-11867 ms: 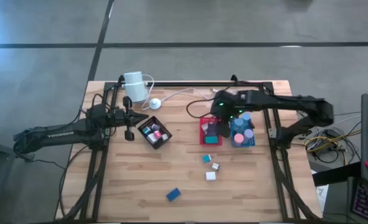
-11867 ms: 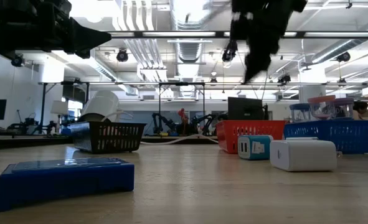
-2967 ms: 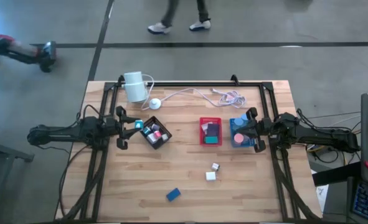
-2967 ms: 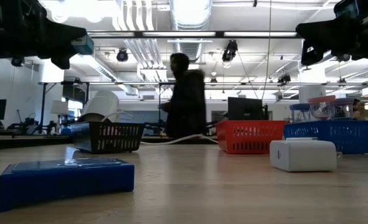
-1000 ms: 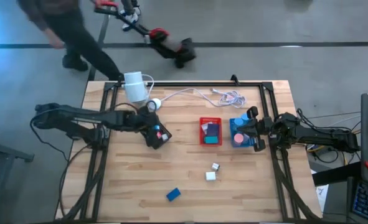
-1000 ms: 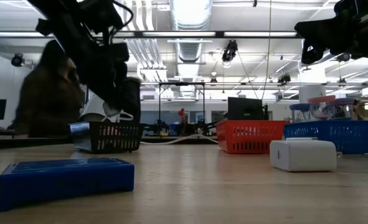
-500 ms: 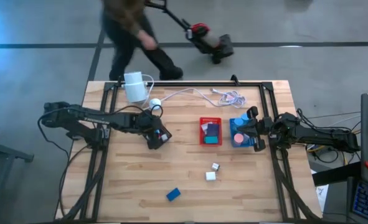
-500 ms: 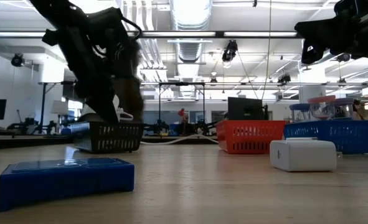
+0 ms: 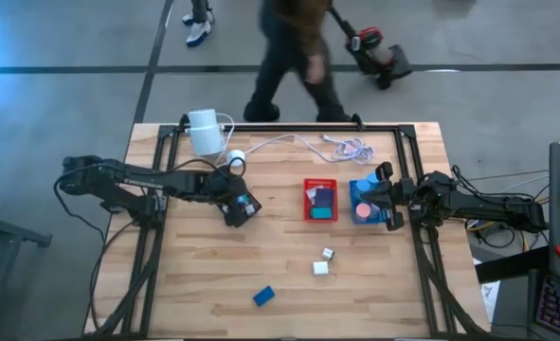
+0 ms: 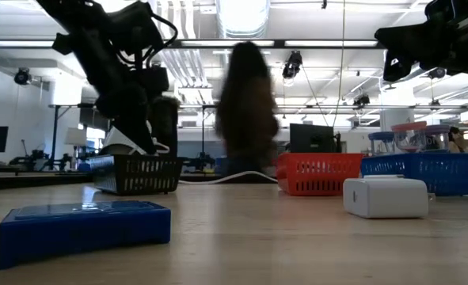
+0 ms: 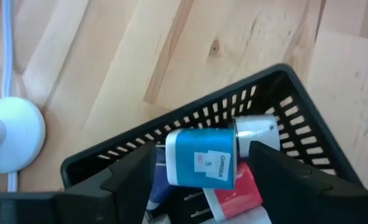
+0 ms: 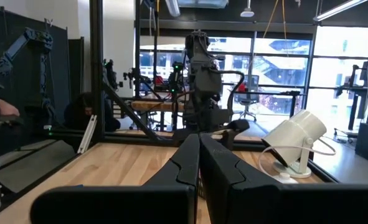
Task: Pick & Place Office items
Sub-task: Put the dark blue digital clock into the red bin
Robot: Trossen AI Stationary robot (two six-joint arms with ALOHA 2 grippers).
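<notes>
Left gripper [image 11: 202,171] spread over the black tray [image 11: 296,106] near the table's back-left, blue piece [image 11: 202,158] lying between its fingers: best lift straight up, clear of the rim.

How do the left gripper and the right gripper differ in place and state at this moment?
The left gripper is over the black tray, fingers apart around a blue block; the right gripper hangs shut and empty high above the blue tray. Both are dark, two-fingered.
</notes>
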